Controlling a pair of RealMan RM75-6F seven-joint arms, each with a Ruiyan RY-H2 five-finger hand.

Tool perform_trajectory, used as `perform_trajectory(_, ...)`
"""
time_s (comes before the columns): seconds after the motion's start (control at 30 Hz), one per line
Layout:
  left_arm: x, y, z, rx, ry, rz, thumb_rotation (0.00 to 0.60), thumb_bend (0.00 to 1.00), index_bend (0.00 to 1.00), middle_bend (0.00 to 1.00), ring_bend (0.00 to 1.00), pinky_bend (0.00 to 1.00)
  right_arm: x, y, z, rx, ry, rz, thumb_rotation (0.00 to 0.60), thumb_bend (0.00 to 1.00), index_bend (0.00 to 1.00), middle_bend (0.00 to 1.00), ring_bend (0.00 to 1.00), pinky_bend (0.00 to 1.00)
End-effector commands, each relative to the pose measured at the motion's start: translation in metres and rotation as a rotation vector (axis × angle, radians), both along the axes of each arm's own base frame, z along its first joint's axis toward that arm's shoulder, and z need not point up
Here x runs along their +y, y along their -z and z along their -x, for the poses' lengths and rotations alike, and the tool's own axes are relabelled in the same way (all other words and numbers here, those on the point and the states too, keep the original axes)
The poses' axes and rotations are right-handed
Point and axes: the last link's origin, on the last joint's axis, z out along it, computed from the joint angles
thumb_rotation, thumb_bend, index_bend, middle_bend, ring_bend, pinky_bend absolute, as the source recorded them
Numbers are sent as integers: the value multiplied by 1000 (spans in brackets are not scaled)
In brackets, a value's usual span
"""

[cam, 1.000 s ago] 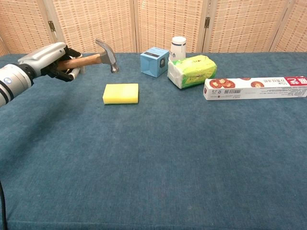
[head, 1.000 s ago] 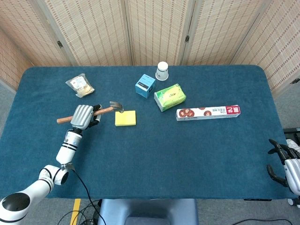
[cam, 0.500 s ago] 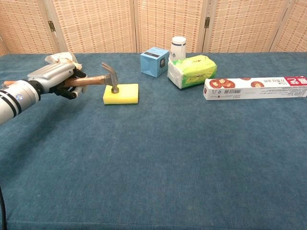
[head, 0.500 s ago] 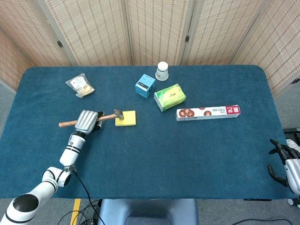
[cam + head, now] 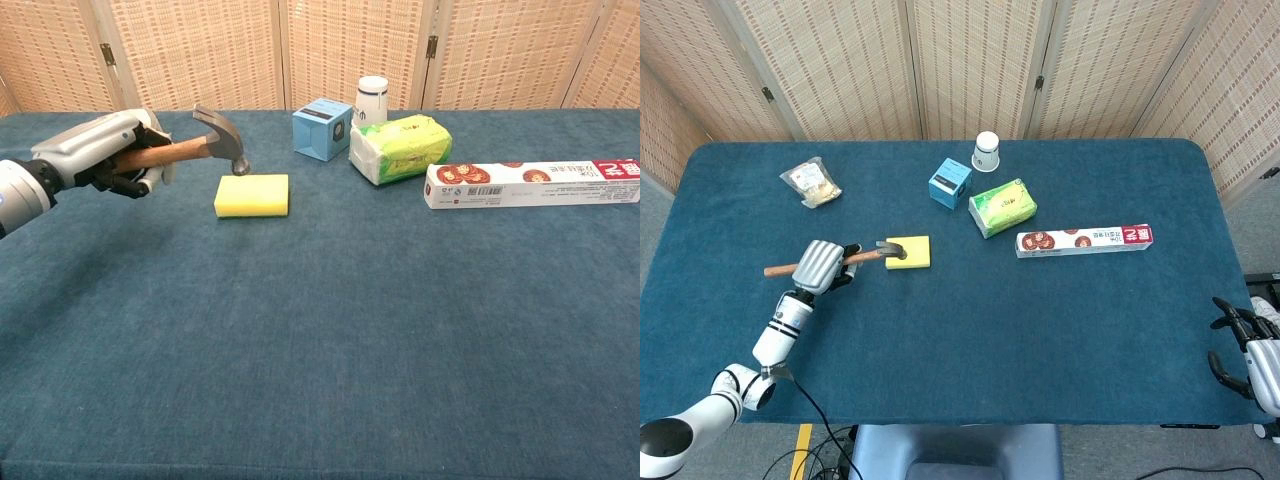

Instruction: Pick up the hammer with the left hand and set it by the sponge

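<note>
My left hand (image 5: pixel 818 266) (image 5: pixel 100 155) grips the wooden handle of the hammer (image 5: pixel 855 257) (image 5: pixel 190 147). The hammer is held above the table, its steel head just over the left edge of the yellow sponge (image 5: pixel 911 251) (image 5: pixel 254 194). The handle's butt end sticks out to the left of the hand in the head view. My right hand (image 5: pixel 1247 355) hangs off the table's near right corner with its fingers curled and nothing in them; the chest view does not show it.
A snack bag (image 5: pixel 811 183) lies at the back left. Behind the sponge stand a blue box (image 5: pixel 950 183) (image 5: pixel 322 129), a white cup (image 5: pixel 986 151) (image 5: pixel 372 99) and a green pack (image 5: pixel 1002 207) (image 5: pixel 400 147). A long red-and-white box (image 5: pixel 1083 240) (image 5: pixel 531 183) lies to the right.
The left hand swung the hammer down toward the sponge's left side, then drew back toward me and lifted it a little; its head now hovers over the sponge's left edge.
</note>
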Motion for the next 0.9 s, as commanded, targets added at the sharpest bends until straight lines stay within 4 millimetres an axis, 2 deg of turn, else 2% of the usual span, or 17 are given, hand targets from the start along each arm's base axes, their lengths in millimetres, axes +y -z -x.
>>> perform_trajectory(0.03,-18,-2,11,35,4,49,600,734,780,825,797,976,0,0,0,0,-3,0,600,349,98,385,207,238)
perform_trajectory(0.13,-26,0,15,43,-10,78,600,733,710,785,741,943,1,-1,-1,-1,-5,2,600,348,98,385,207,237)
perform_trajectory(0.2,-32,0,16,47,-26,100,600,696,600,700,622,844,2,-2,0,-1,-4,5,600,348,97,384,207,237)
perform_trajectory(0.27,-37,-1,16,84,-38,130,600,580,403,526,373,604,2,-2,0,-2,-3,7,600,348,98,384,207,238)
perform_trajectory(0.33,-40,-4,16,130,-45,134,593,426,129,242,64,301,2,-2,-1,-1,-6,7,600,348,98,384,207,238)
perform_trajectory(0.37,-42,-6,14,140,-51,135,573,383,49,156,8,242,2,-2,-2,-2,-9,7,600,348,98,384,207,238)
perform_trajectory(0.47,-48,-13,9,128,-75,145,507,344,0,93,0,225,2,-2,-2,-3,-13,8,600,349,98,385,207,238)
perform_trajectory(0.57,-55,-27,6,115,-96,143,492,340,0,75,0,225,3,-2,-2,-5,-14,11,600,349,98,384,207,238)
perform_trajectory(0.63,-59,-37,6,94,-112,128,511,336,0,73,0,225,3,-3,-2,-5,-14,12,600,349,98,384,207,237)
perform_trajectory(0.73,-68,-54,10,55,-145,88,591,334,0,73,0,225,4,-3,-2,-6,-14,13,600,349,98,385,207,238)
perform_trajectory(0.9,-93,-87,27,53,-213,-7,600,333,4,73,0,225,3,-2,-3,-6,-24,9,600,349,98,385,207,237)
